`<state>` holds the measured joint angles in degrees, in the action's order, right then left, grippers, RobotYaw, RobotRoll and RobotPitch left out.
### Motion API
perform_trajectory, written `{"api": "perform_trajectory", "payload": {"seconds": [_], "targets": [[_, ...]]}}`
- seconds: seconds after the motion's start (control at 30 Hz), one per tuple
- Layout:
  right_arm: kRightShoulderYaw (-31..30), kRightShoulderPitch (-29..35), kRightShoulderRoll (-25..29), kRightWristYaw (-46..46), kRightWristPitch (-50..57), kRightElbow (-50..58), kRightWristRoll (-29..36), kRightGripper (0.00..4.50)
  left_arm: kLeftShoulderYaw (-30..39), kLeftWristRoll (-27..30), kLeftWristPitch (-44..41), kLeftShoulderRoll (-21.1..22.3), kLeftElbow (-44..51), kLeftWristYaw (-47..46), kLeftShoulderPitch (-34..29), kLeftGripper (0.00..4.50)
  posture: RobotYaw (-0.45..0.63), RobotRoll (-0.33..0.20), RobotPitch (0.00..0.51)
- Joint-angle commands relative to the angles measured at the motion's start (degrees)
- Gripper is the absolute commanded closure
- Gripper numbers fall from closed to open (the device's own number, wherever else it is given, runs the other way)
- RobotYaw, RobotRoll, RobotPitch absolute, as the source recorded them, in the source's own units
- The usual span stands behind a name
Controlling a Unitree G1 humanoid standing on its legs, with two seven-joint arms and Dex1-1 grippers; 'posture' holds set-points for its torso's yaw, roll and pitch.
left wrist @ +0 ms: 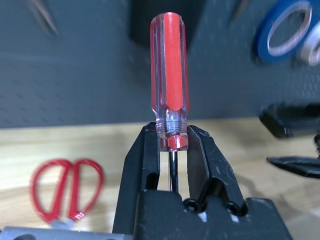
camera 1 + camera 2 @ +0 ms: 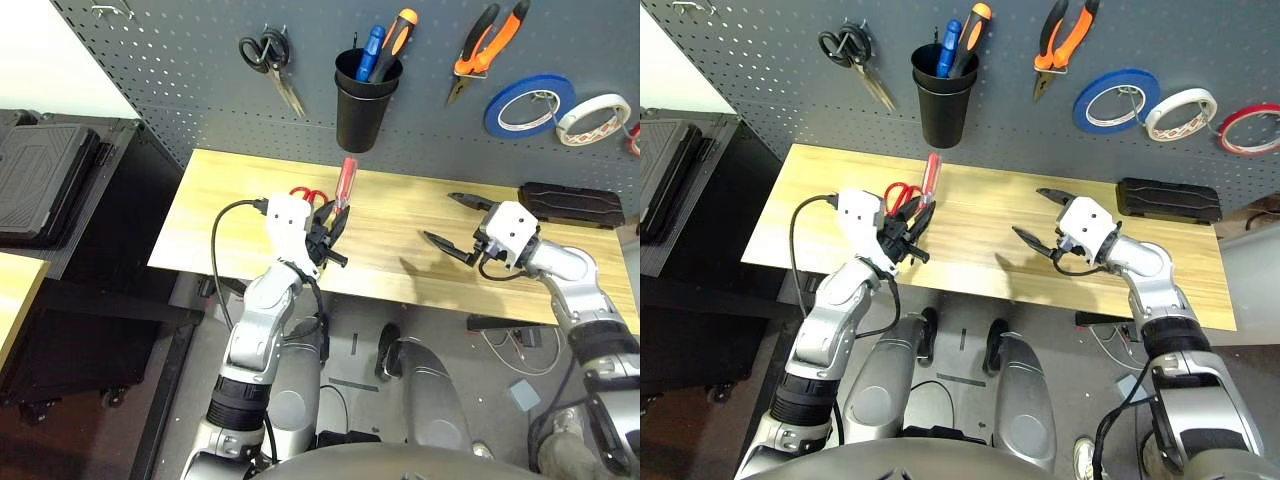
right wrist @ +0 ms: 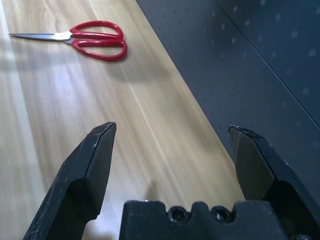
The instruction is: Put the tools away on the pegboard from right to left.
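Left gripper (image 1: 173, 134): pinching the red-handled screwdriver (image 1: 172, 65) at the collar, where handle meets shank; handle projects beyond the fingertips, shank runs back between the fingers. Right gripper (image 2: 1022, 212): spread wide, nothing between its fingers, right of centre in the right eye view.

Risks, judged: the hold is on a narrow, smooth part, so the long handle could swing or slip if it knocks the black cup (image 2: 943, 103), upper centre of the right eye view. A hurried approach or a tilted wrist would cause that; a misaimed drop could miss the cup, if that is the intended slot. A low sweep of the left arm could also nudge the red-handled scissors (image 2: 902, 197).

Positions: screwdriver at left-centre of the right eye view, handle up-frame of the left claw, below the cup. Scissors lie on the wooden tabletop (image 2: 980, 200), just beside the left claw on its picture-left side, not gripped.
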<state>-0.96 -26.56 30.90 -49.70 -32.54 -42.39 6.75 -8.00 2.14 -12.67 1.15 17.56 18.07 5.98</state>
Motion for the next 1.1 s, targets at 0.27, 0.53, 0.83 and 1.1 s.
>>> {"api": "perform_trajectory", "payload": {"seconds": [0.27,0.53,0.83,1.1], "targets": [[8.03,-0.41,-0.69,-11.08,0.13,-1.47,12.81,0.0,3.8,5.52,-7.46,3.29,13.47,-1.22,5.99,3.7,0.36,0.0,0.24],[12.04,5.56,0.86,-17.62,9.81,13.26,22.45,0.0,9.55,11.67,-14.0,4.84,13.86,-2.9,21.84,3.7,0.31,0.0,0.238],[17.43,8.37,4.72,-16.87,21.6,25.05,28.76,0.0,10.17,13.36,-12.99,2.57,5.88,-5.58,34.35,3.7,0.24,0.0,0.227],[20.68,8.69,5.66,-16.61,27.54,29.64,31.63,0.0,10.78,14.01,-10.18,2.43,-1.86,-4.86,42.16,3.7,0.2,0.0,0.221]]}}
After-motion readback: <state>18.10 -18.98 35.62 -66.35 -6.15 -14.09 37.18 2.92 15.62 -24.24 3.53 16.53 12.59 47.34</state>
